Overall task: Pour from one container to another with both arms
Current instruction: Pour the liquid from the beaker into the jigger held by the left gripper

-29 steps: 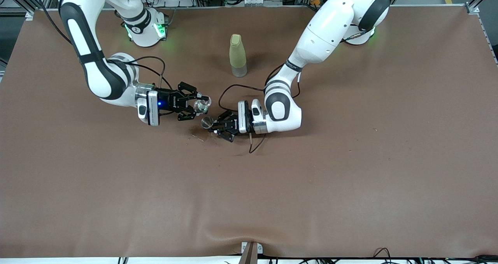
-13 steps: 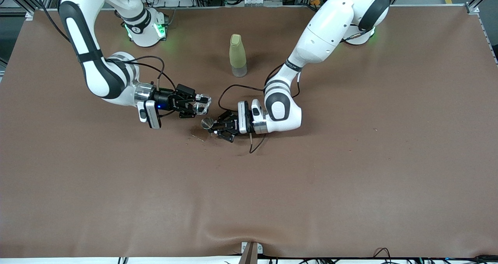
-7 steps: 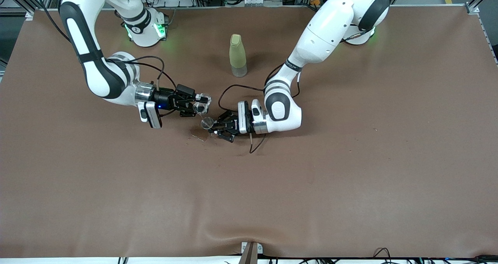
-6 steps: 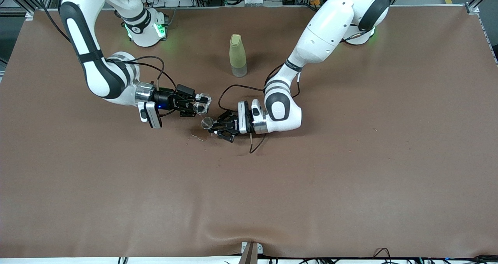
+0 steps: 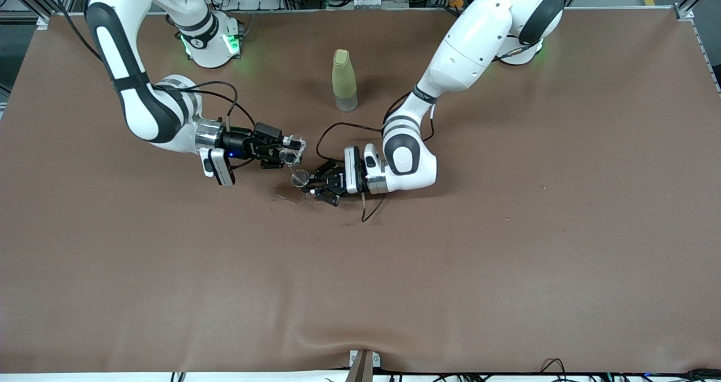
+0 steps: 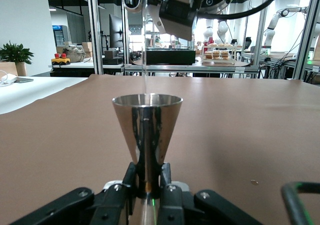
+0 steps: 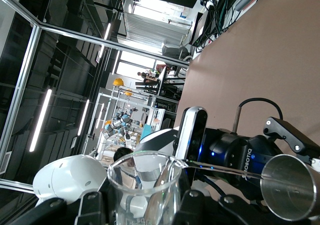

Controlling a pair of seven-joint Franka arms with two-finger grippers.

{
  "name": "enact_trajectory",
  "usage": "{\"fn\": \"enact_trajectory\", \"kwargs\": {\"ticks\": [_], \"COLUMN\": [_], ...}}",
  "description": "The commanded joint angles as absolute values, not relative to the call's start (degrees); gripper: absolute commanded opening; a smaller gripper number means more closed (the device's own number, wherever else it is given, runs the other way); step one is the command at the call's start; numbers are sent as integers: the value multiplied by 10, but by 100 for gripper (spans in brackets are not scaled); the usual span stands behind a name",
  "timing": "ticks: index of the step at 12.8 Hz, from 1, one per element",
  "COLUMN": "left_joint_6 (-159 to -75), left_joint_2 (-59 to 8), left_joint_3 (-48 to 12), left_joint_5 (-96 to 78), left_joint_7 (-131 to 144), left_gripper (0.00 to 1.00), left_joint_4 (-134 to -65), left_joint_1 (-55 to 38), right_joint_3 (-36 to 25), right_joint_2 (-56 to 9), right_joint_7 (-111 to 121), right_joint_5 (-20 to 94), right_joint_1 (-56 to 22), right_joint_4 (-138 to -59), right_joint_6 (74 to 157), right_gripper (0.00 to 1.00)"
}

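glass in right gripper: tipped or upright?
Tipped. The glass in the right gripper leans over the metal jigger held upright by the left gripper; a thin stream falls into it.

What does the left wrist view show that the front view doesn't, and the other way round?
Only the left wrist view shows close up the thin stream falling into the metal cup, which stands upright in the left gripper. Only the front view shows the green bottle standing on the table, farther from the camera. Only the front view shows the right gripper tilting a clear glass over the metal cup.
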State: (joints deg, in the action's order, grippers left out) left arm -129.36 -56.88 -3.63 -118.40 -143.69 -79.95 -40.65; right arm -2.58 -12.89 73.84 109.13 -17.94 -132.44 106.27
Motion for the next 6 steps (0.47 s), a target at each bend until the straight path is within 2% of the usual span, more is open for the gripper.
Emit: {"fn": "enact_trajectory", "kwargs": {"ticks": [1,6], "left_joint_6": [-1305,-1313], "left_joint_2": [-573,-575], "left_joint_3": [-32,-33], "left_joint_5": [-1201,-1205], "left_joint_7": [-1435,-1434], "left_gripper": [0,0], "left_joint_4": [-789,-789], "left_joint_1": [-417,-421], "right_joint_3": [-28,-29], "right_joint_2": [-122,-122], "right_joint_7": [715,696], "right_joint_5": [1110,1111], "right_joint_1": [-188,-188], "right_joint_4": [-1329,-1329], "right_joint_6": [1059,1052], "right_gripper": [11,11]}}
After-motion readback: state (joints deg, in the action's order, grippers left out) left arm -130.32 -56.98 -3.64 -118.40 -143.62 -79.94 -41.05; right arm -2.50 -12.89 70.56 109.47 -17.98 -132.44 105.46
